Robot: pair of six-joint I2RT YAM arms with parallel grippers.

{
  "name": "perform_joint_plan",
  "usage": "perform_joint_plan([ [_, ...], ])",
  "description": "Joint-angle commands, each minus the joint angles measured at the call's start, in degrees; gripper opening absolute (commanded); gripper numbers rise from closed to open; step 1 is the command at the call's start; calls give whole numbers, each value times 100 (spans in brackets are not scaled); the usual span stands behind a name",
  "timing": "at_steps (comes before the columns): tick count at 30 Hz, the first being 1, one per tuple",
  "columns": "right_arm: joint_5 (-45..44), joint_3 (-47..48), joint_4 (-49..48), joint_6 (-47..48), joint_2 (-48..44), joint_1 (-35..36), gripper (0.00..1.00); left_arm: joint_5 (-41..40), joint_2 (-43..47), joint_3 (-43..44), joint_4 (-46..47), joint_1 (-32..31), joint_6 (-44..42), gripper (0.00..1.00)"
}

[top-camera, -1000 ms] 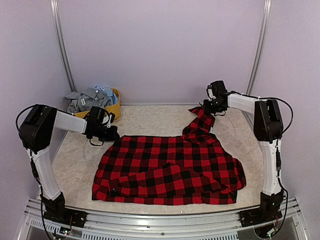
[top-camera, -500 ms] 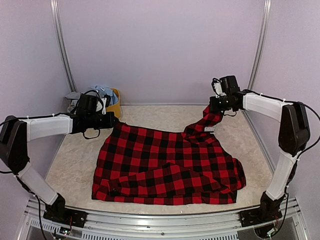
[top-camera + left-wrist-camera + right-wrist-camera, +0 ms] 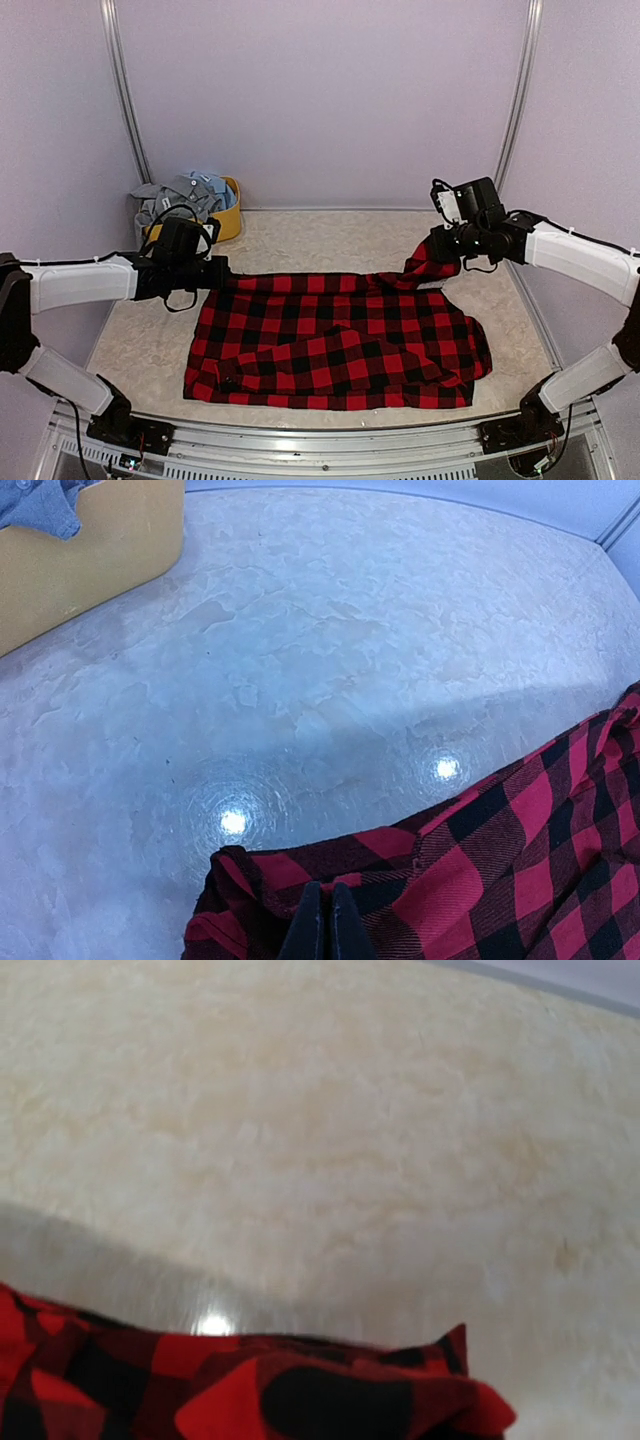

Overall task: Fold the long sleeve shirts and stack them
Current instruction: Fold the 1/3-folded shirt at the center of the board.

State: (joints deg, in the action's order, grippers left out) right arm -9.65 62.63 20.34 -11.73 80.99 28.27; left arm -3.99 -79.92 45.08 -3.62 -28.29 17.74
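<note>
Most of the bench lies under one flannel, spread flat with a fold of cloth lying along its near side. Its far edge is drawn taut between the arms. The left end effector is pinched tight on the far left corner. The right end effector is clamped on the far right corner, which rides a little higher. This looks like a later fold, far edge over near. Next, both arms should carry that edge level toward the near hem, then let go. At far left, a yellow tub holds crumpled grey and blue shirts, not yet folded.
</note>
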Motion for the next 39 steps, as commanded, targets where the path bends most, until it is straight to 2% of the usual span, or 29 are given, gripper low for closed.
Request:
perform_joint_plan([
  [1,-180,-245,496,-346,-654,209,0,-652,143,-12,-238,-209,7,0],
  [18,5,-480,2247,-1303,-1549,1057,0,-932,705,-246,-772,-571,500,0],
  [28,187,-491,2567,-1567,-1537,1462,0,-1094,823,-588,-910,-701,679,0],
  [39,68,-444,2895,-1605,-1734,1490,0,-1229,949,-793,-1008,-889,897,2],
])
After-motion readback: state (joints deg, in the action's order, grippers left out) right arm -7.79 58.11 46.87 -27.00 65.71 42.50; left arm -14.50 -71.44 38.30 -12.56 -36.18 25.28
